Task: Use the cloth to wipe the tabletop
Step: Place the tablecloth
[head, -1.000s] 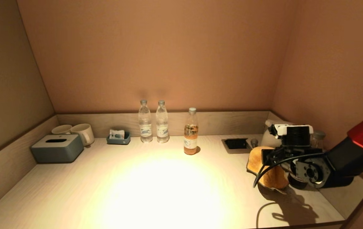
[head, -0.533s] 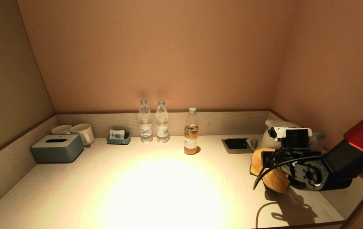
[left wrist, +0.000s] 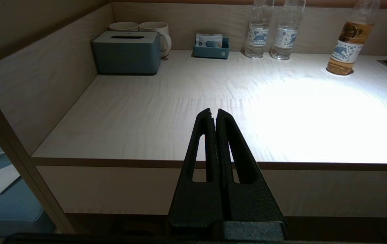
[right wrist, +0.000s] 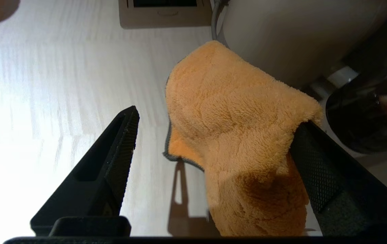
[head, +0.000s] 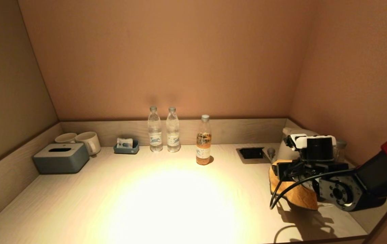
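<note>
Head view puts your right claw [head: 283, 169] at 4 o'clock on the surface [head: 166, 196], just before the white kettle [head: 290, 144]. Right wrist view shows its fingers spread wide, the orange cloth [right wrist: 237, 135] draped against one finger [right wrist: 318, 169] and clear of the other, so nothing is pinched. Your left claw [left wrist: 213, 113] waits off the front edge, fingers pressed together, holding nothing.

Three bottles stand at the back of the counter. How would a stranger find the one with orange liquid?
Look along the tabletop toward its raised back edge, where three bottles stand. The orange bottle is rightmost, set forward and apart from the clear pair; only it holds amber liquid.
</note>
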Robot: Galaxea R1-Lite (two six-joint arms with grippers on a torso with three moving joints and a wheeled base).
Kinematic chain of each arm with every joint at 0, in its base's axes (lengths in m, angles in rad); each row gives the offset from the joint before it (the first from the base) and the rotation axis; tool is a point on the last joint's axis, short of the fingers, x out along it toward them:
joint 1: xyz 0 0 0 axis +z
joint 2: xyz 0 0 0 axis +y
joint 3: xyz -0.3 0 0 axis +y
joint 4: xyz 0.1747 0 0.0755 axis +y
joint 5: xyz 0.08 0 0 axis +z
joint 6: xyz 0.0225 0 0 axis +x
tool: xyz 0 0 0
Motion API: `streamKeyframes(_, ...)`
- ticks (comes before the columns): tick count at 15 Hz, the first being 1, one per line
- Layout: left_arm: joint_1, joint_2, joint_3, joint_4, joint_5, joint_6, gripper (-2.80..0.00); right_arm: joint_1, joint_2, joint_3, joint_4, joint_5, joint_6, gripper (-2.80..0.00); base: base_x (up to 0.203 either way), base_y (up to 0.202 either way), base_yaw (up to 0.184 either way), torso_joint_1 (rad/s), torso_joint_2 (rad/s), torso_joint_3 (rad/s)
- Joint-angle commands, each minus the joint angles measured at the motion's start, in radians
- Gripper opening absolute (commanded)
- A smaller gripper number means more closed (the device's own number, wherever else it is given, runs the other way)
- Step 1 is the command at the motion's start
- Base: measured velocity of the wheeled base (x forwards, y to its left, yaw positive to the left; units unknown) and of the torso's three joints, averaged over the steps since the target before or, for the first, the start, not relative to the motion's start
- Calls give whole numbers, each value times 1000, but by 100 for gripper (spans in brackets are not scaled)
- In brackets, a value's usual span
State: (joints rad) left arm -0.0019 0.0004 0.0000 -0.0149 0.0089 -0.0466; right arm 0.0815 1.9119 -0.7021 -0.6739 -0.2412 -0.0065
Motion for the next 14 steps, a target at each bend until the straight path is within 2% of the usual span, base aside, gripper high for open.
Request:
streamKeyframes(1,0,0,0,0,0,-1,-280,21,-32,58,2,-4,-3,0,0,0,0,0,0,0)
streamKeyframes(6,0,0,0,0,0,-1,-280,23,4,70,60,-3,-7,0,0,0,0,0,0,0)
streamKeyframes(9,0,0,0,0,0,-1,-280,13,68,51,148,-5,-6,0,0,0,0,0,0,0)
streamKeyframes(14,0,0,0,0,0,-1,-280,11,77,70,149,-9,0,0,0,0,0,0,0,0)
